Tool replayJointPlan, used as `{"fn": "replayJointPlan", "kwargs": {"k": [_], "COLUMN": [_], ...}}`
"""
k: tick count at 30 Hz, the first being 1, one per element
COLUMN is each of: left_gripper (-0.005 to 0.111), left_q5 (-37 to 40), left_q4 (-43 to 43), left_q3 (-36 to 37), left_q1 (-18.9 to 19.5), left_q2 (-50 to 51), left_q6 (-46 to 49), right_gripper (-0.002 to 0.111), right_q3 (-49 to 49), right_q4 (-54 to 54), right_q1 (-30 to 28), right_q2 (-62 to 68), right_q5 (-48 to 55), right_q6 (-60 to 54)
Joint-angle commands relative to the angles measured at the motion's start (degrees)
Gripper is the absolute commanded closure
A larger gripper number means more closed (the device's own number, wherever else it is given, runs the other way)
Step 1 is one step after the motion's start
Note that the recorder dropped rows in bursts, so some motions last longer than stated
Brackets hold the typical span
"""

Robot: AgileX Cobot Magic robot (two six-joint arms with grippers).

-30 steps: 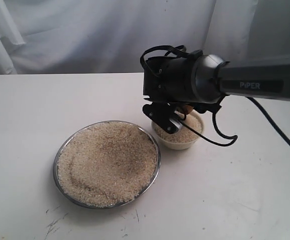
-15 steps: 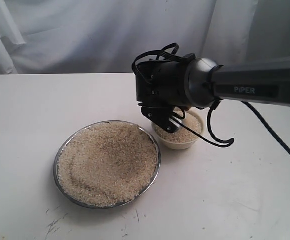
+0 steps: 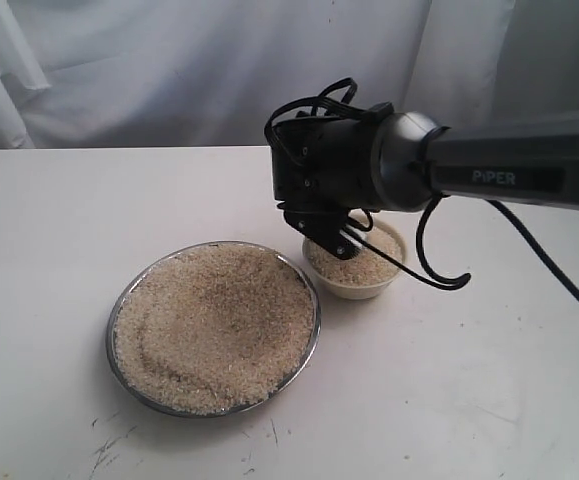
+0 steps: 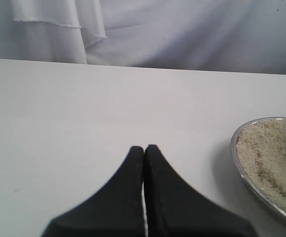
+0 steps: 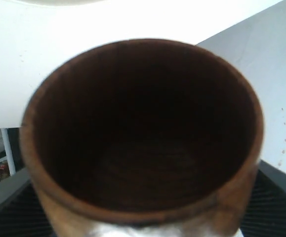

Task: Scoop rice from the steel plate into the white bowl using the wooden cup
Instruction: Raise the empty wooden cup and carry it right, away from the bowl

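The right gripper (image 3: 335, 236) hangs just above the white bowl (image 3: 359, 288), at the bowl's side nearest the steel plate (image 3: 110, 335). It is clamped on the wooden cup (image 5: 143, 128). The right wrist view looks straight into the cup's dark inside and shows no grains there. The bowl already holds some rice, and the main heap of rice (image 3: 214, 320) fills the plate, which sits touching or almost touching the bowl.

The cup looks emptied, so the step in hand is probably the return for another scoop. To do it well:
- Lift clear of the bowl's thick wall before crossing to the plate.
- Tip the cup's mouth low into the deep part of the heap and push shallowly.
- Stop short of the thin rim so no grains spill onto the table (image 3: 469, 390).
- Level the cup before raising it.

The left gripper (image 4: 143, 150) rests with its fingers together on the far side of the plate from the bowl, holding nothing.

Compared with a second ago, the right wrist has risen a little, staying over the bowl. The plate and bowl have not moved.
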Motion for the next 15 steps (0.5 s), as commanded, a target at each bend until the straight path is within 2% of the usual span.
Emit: {"fn": "replayJointPlan", "kwargs": {"k": [1,3,5,8,15], "left_gripper": [0.107,0.107,0.107,0.107,0.107], "left_q5": [-0.81,-0.81,-0.81,-0.81,-0.81], "left_q4": [0.06,0.06,0.06,0.06,0.06], "left_q3": [0.28,0.28,0.28,0.28,0.28], "left_q1": [-0.15,-0.15,-0.15,-0.15,-0.15], "left_q2": [-0.24,-0.24,-0.24,-0.24,-0.24], "left_q6": [0.0,0.0,0.0,0.0,0.0], "right_gripper": [0.108,0.108,0.108,0.108,0.108], "right_q3": [0.05,0.05,0.05,0.05,4.89], "right_q4": [1.0,5.82,15.82,35.22,70.24], "right_q1": [-0.99,-2.7,-5.4,-10.36,-22.5], "right_q2": [-2.18,-3.14,-4.61,-7.41,-17.1], "right_q5": [-1.95,-4.1,-6.18,-9.96,-24.23], "right_q6": [12.37,19.78,21.2,18.48,6.63]}}
